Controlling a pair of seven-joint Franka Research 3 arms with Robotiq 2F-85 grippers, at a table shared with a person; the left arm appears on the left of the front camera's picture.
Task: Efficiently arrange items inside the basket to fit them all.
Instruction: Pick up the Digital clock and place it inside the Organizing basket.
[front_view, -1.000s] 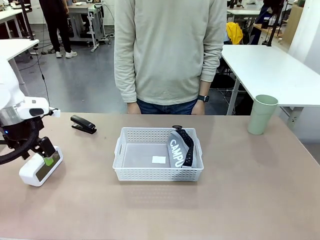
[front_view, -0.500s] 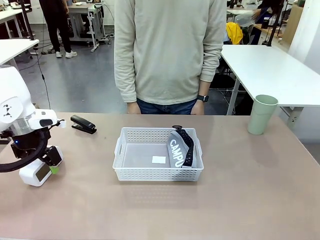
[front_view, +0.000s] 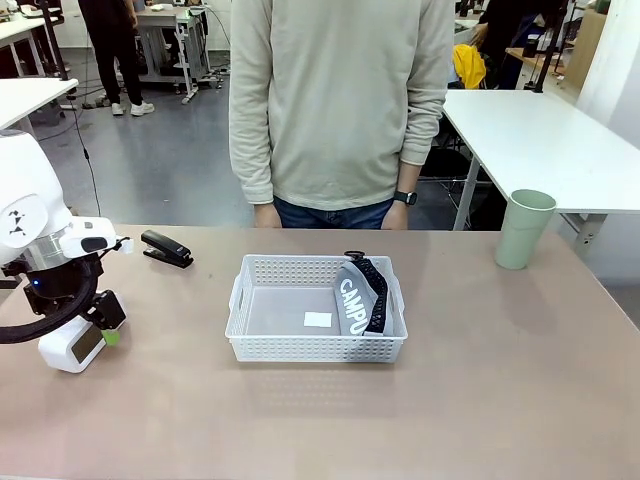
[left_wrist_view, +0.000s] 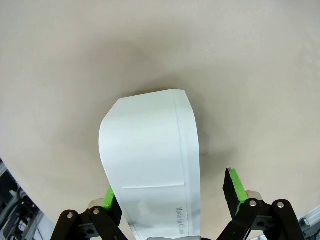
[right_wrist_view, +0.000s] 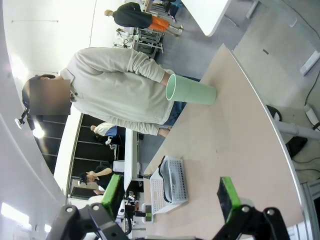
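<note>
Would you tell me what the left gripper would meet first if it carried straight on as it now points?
The white device: it lies between the fingers of the left gripper, which point down at it. It would probably press on that before the fingertips reach the table, though depth is unclear.

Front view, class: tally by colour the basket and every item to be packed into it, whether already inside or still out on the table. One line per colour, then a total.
White: 2, the basket and the device
Grey: 1, the pouch
Black: 1, the stapler
Pale green: 1, the cup
Total: 5
</note>
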